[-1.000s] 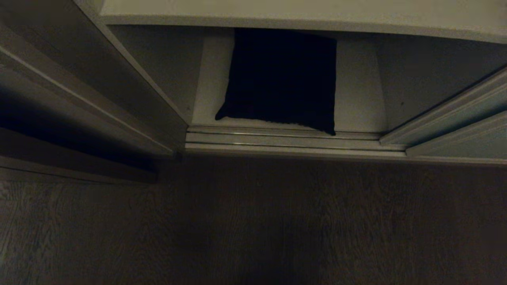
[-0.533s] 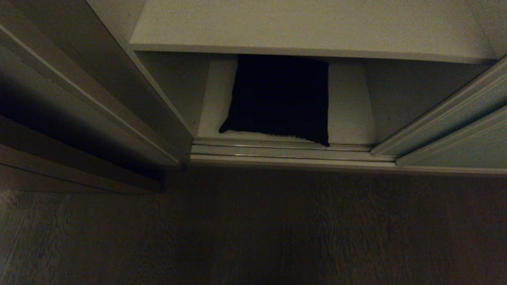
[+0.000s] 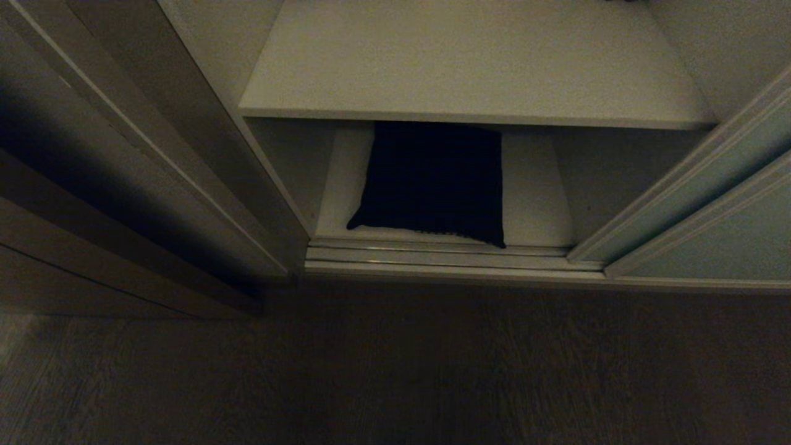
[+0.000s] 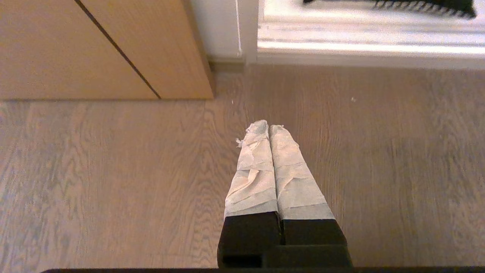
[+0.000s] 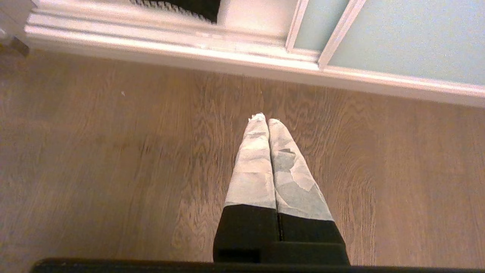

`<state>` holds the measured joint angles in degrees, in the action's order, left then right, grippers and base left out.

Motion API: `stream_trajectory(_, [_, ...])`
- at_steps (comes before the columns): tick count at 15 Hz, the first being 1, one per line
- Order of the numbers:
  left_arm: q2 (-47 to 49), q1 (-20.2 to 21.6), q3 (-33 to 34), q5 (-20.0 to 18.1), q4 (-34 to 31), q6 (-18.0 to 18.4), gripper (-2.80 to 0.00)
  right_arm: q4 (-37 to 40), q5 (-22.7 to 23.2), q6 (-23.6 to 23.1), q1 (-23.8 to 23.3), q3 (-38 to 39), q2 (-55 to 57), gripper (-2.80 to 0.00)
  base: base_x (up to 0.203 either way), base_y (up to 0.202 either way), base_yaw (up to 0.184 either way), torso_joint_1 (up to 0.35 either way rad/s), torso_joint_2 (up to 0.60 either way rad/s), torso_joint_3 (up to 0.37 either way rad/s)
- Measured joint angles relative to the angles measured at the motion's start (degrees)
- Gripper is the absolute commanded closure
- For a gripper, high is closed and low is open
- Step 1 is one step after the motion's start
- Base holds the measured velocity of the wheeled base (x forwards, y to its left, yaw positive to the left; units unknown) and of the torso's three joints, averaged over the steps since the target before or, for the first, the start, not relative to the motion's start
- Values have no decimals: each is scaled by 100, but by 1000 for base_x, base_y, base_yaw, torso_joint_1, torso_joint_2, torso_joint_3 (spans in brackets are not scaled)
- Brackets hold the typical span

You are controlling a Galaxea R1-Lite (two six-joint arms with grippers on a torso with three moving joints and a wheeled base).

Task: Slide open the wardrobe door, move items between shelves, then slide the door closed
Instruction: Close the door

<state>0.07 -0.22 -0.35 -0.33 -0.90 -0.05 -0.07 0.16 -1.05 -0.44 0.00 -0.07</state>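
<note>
The sliding wardrobe door (image 3: 735,228), a pale grey-green panel with a light frame, stands slid to the right, leaving the wardrobe open. A folded black item (image 3: 432,182) lies on the lowest of the shelves (image 3: 534,198). The shelf above (image 3: 476,68) is bare where it shows. Neither arm appears in the head view. My left gripper (image 4: 269,127) hangs shut and empty over the wooden floor. My right gripper (image 5: 264,118) is also shut and empty above the floor, a little before the door (image 5: 409,34) and its bottom track.
The silver door track (image 3: 445,259) runs along the wardrobe's foot. A brown wooden side panel (image 3: 93,185) stands to the left, also shown as the wood panel (image 4: 94,45) in the left wrist view. Wooden floor (image 3: 395,371) lies in front.
The whole head picture has shifted downward as the camera moved, and more of the upper shelf's top shows now. The black item and the door have kept their places.
</note>
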Motion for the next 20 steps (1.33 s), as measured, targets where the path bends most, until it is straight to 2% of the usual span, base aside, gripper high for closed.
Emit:
stream_trajectory(11, [0,-5,0,0,9,-4,0,-1,1,1,0,0,2,0,0,0,0,-1,4,201])
stream_trajectory(20, [0,0,17,0,69,11,0,0,0,4,0,0,2,0,0,0,0,1,0,4])
